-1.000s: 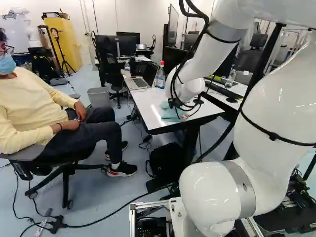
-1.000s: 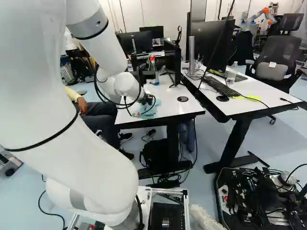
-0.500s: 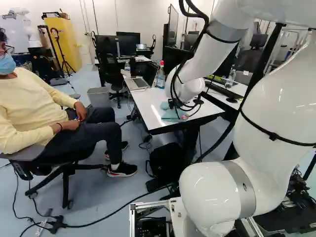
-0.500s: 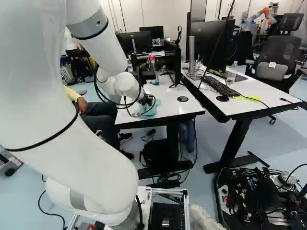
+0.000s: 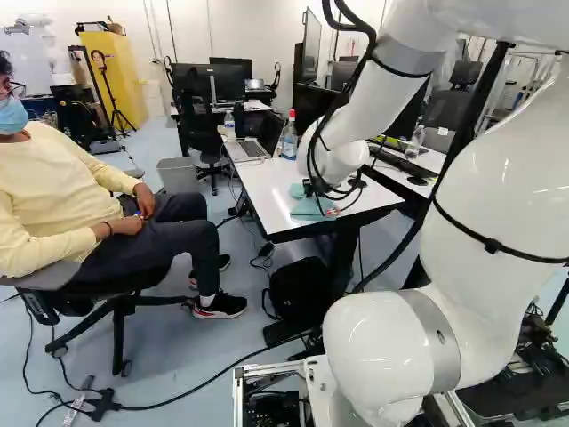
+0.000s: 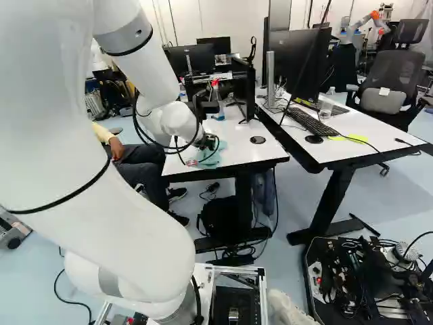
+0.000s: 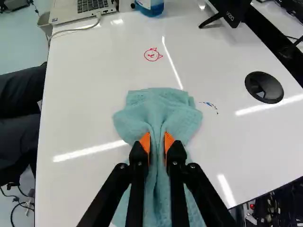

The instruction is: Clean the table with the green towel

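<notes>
We count one green towel [image 7: 158, 106], one laptop [image 7: 85, 8], one bottle of blue liquid [image 7: 150, 8] and two ink marks, a red doodle [image 7: 152, 55] and a blue smudge [image 7: 209, 104], on one white table [image 7: 85, 113]; our one gripper [image 6: 207, 142] clamps the towel's bunched middle between its two orange pads [image 7: 146, 142]; the towel spreads ahead of the fingertips and runs back beneath the fingers.

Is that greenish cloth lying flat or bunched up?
Bunched up: the gripper pinches the towel into folds between its two fingers, while its looser ends fan out on the white table.
</notes>
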